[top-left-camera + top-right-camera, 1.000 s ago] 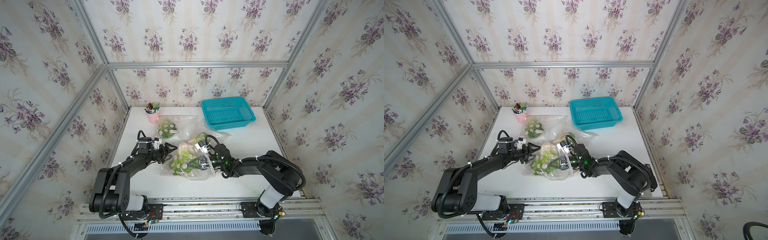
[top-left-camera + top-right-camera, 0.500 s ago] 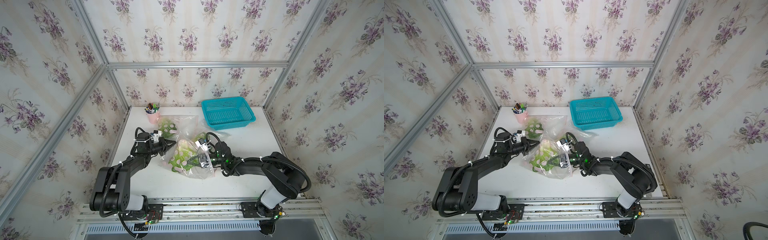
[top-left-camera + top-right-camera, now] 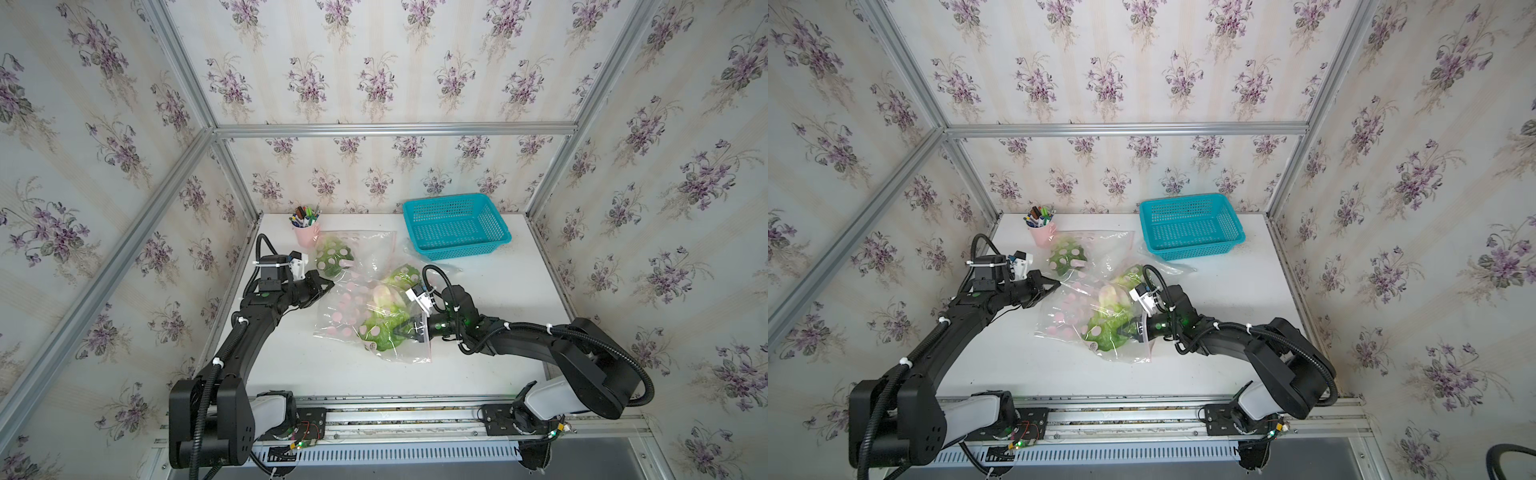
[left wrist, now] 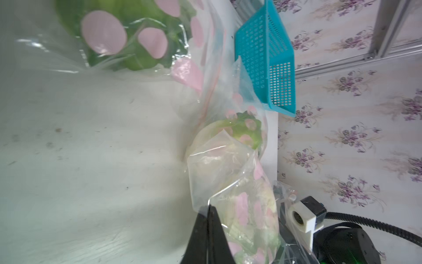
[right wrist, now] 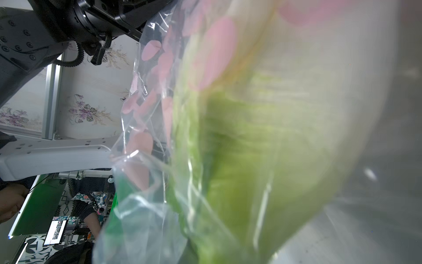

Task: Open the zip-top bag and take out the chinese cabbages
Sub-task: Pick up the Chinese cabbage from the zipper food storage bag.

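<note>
A clear zip-top bag (image 3: 353, 316) (image 3: 1071, 316) with pink dots lies mid-table, stretched between both arms. Inside it shows a chinese cabbage (image 3: 384, 334) (image 3: 1106, 332), green with a whitish base. My left gripper (image 3: 328, 285) (image 3: 1056, 285) (image 4: 209, 206) is shut on a corner of the bag's film. At the bag's opposite edge, my right gripper (image 3: 400, 330) (image 3: 1128, 328) reaches inside and is shut on the cabbage's leaves; its wrist view is filled by blurred leaf (image 5: 262, 160) and film. Two more green heads (image 3: 332, 259) (image 3: 402, 274) lie in clear plastic further back.
A teal basket (image 3: 498, 237) stands at the back right on a corner of loose plastic. A pink cup of pens (image 3: 306, 232) sits at the back left, close to my left wrist. Walls enclose the table on three sides.
My left gripper shifted slightly toward the back and closed on the bag's corner. The bag is now pulled flatter between the two grippers. The right gripper stayed shut.
</note>
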### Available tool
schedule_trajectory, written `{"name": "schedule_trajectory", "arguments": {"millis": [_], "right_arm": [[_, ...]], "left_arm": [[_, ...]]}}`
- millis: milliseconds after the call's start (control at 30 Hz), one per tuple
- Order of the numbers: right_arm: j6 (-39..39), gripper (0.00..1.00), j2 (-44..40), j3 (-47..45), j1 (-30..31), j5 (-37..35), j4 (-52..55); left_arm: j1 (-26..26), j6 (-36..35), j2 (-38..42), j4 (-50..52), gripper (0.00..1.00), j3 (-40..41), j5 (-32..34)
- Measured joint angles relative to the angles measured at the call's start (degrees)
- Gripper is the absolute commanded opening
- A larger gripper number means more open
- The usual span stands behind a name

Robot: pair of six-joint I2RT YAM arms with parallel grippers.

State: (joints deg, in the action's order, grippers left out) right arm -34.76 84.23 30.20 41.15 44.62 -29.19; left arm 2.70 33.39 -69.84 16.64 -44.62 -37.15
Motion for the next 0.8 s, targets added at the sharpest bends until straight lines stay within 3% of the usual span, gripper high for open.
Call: {"name": "schedule_trajectory", "arguments": {"millis": [367, 800], "right_arm": [[9.2, 0.0, -3.1, 0.5, -1.4, 0.3, 13.7], [11.8, 0.0, -5.7, -0.7, -5.4, -0.2, 18.8]], "left_arm": [[5.7, -8.7, 0.5, 11.7, 0.0, -5.1, 6.5], [9.2, -15.0, -0.1, 19.8, 0.0, -8.7, 12.9]]}}
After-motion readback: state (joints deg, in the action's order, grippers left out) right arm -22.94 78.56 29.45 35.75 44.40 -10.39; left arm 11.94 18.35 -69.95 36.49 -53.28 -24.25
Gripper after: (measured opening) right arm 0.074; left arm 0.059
